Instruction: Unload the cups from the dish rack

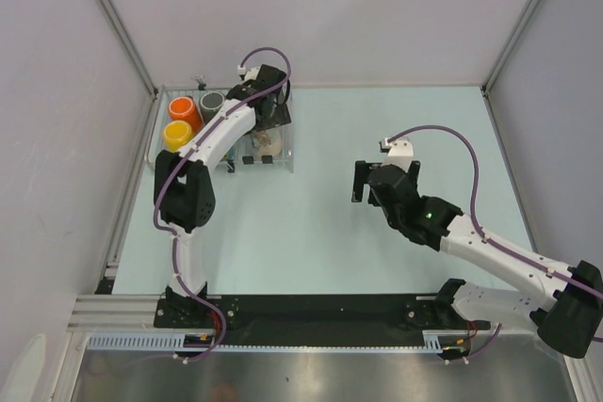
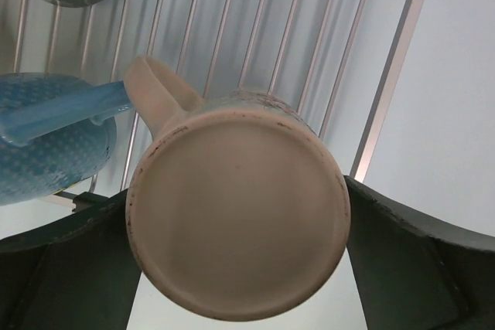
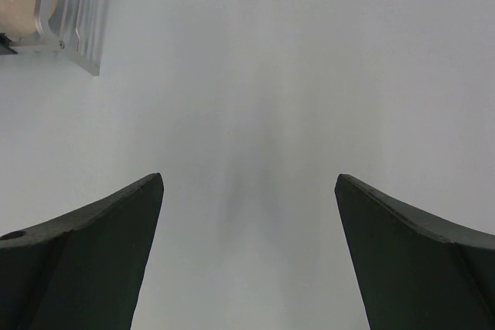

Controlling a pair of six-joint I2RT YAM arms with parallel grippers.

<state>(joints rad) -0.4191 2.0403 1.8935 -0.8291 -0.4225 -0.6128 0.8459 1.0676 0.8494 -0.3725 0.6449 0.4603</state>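
The clear dish rack (image 1: 288, 152) stands at the back left of the table. The orange mug (image 1: 182, 110), dark grey mug (image 1: 211, 102) and yellow mug (image 1: 176, 135) sit upside down in its left part. My left gripper (image 1: 268, 131) reaches down into the rack's right part. In the left wrist view it (image 2: 238, 226) is open around the cream mug (image 2: 240, 222), one finger on each side, over the rack's bars (image 2: 309, 28). The light blue mug (image 2: 46, 144) lies just left of it. My right gripper (image 1: 361, 181) is open and empty over the bare table (image 3: 247, 191).
Grey walls enclose the table on three sides, and the rack is close to the left wall. The rack's metal corner (image 3: 73, 13) shows at the top left of the right wrist view. A black rail (image 1: 320, 313) runs along the near edge.
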